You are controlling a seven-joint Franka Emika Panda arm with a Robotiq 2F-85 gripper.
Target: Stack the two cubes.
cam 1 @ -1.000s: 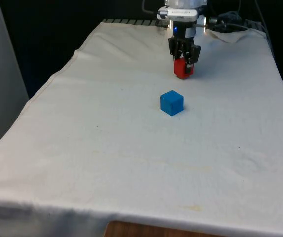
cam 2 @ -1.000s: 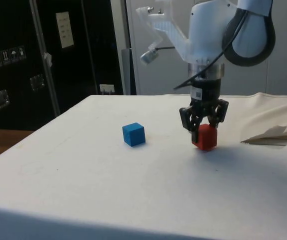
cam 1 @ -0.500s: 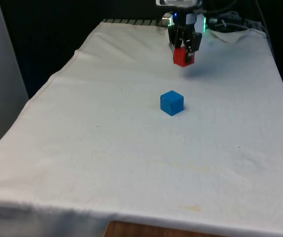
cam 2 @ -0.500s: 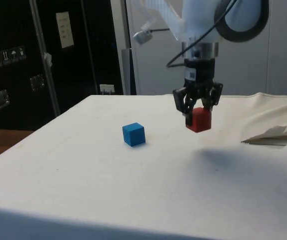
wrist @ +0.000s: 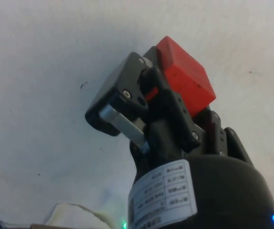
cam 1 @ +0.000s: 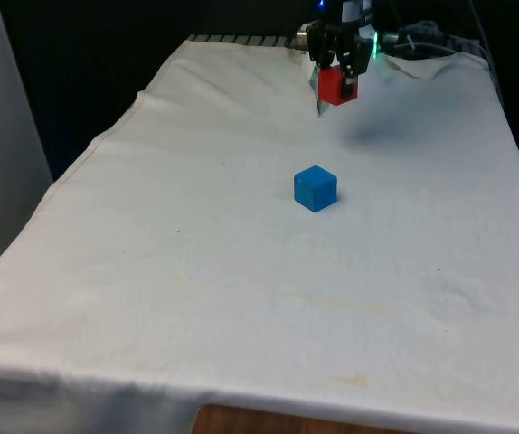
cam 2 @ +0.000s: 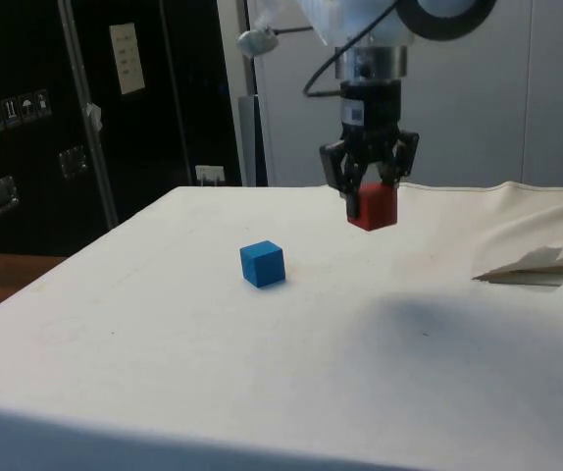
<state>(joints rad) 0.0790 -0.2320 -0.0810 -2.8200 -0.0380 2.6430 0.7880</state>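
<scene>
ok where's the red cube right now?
The red cube is held in the end effector, off the white cloth. In the side view it hangs up and right of the blue cube, not over it.

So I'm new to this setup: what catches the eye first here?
The red cube, held in the black gripper and hanging clear above the white cloth near the table's far end. Next, the blue cube, alone on the cloth at mid-table, nearer the camera.
</scene>
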